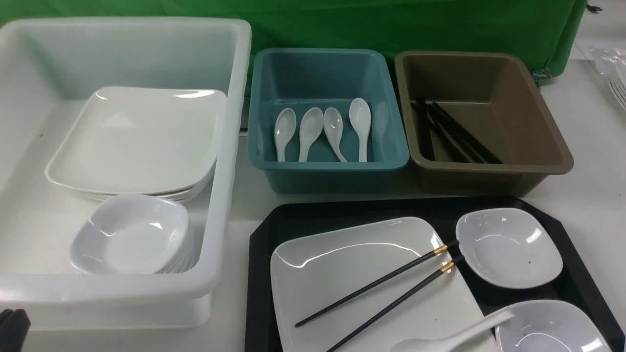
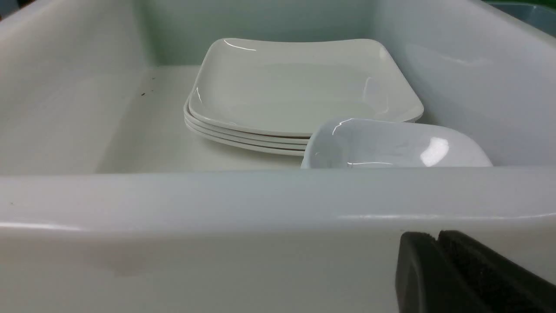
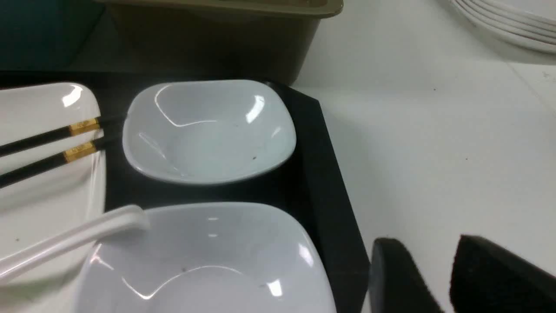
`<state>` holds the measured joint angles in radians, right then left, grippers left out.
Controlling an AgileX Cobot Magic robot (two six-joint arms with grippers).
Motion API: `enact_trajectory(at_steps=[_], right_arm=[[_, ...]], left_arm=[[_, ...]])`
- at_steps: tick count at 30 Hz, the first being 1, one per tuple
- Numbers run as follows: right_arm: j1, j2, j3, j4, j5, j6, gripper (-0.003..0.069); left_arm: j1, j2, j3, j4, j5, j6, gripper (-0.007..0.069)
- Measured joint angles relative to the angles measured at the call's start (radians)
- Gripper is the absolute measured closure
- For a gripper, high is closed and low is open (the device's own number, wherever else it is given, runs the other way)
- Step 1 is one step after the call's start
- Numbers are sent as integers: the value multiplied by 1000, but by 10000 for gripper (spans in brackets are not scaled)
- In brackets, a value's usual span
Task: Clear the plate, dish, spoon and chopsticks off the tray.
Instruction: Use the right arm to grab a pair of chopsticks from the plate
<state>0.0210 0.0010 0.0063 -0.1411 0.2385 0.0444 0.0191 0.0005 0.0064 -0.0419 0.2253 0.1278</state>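
The black tray (image 1: 342,212) sits at the front right. On it lies the white square plate (image 1: 332,264) with the black chopsticks (image 1: 376,283) slanting across it. The white spoon (image 1: 464,335) rests with its handle on the near dish (image 1: 547,327); a second dish (image 1: 508,247) stands behind. My right gripper (image 3: 428,241) is open and empty over the table beside the tray's (image 3: 321,174) right edge, near both dishes (image 3: 208,130) (image 3: 204,261). My left gripper (image 2: 435,234) is shut and empty, low in front of the white bin's near wall.
The white bin (image 1: 230,146) at the left holds stacked plates (image 1: 137,142) and small bowls (image 1: 132,234). A teal bin (image 1: 327,166) holds several spoons. A brown bin (image 1: 489,168) holds black chopsticks. More plates (image 1: 618,83) are stacked at the far right.
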Motion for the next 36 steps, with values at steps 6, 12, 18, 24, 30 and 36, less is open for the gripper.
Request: enact_trajectory(at_steps=[6, 12, 18, 24, 30, 36], right_arm=[[0, 0, 0, 0, 0, 0, 417], [0, 0, 0, 0, 0, 0, 417], [0, 0, 0, 0, 0, 0, 417], [0, 0, 0, 0, -17, 0, 417], [0, 0, 0, 129, -192, 239, 417], [1, 0, 0, 221, -448, 604, 417]], left_arm=[[0, 0, 0, 0, 0, 0, 607], [0, 0, 0, 0, 0, 0, 607], [0, 0, 0, 10, -3, 0, 607], [0, 0, 0, -229, -172, -70, 607], [0, 0, 0, -416, -375, -128, 607], [0, 0, 0, -406, -651, -373, 607]])
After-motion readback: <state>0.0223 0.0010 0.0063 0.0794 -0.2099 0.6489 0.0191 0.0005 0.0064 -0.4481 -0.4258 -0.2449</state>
